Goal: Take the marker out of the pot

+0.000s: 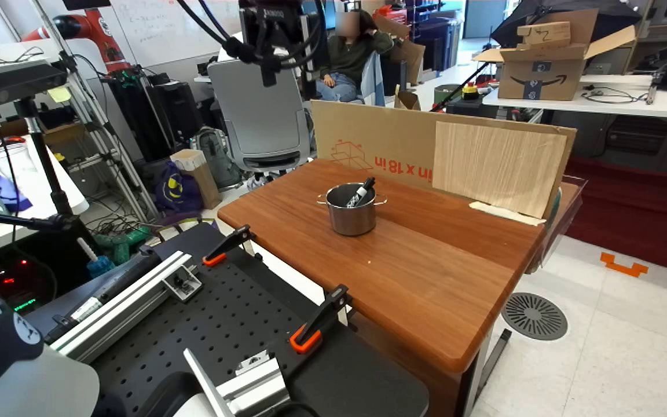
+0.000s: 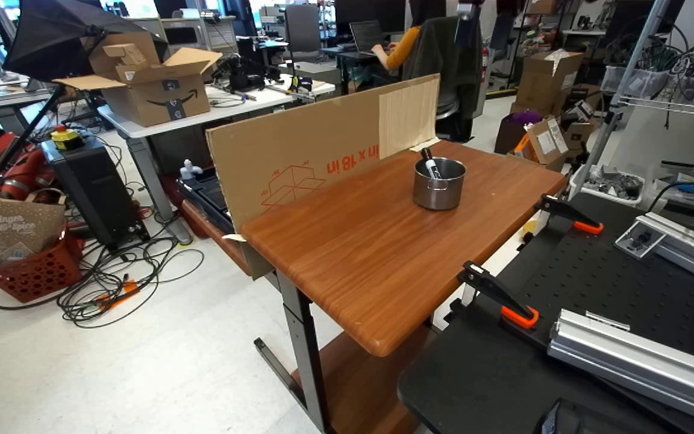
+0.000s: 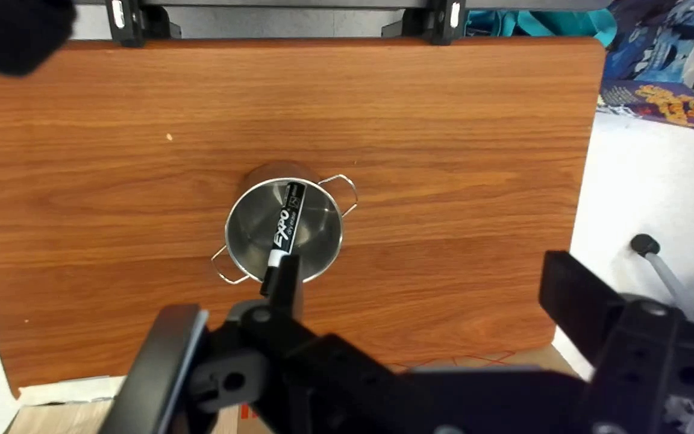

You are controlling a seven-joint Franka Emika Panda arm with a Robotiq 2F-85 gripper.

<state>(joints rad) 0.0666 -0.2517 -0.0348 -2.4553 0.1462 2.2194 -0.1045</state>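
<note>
- Left of center in the wrist view, the pot (image 3: 321, 234) stands on the desk (image 3: 443, 150); we should clear its rim.
- Inside, the marker (image 3: 288, 218) leans, dark cap (image 3: 269, 279) jutting past the rim, our likeliest hold.
- At right, our empty end effector (image 3: 424, 268) hangs, jaws spread; we should center it over the cap, then lift straight.

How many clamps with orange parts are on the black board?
2, in an exterior view: the farther clamp and the nearer clamp, both on the board, along its edge toward the wooden table. More may be hidden.
</note>
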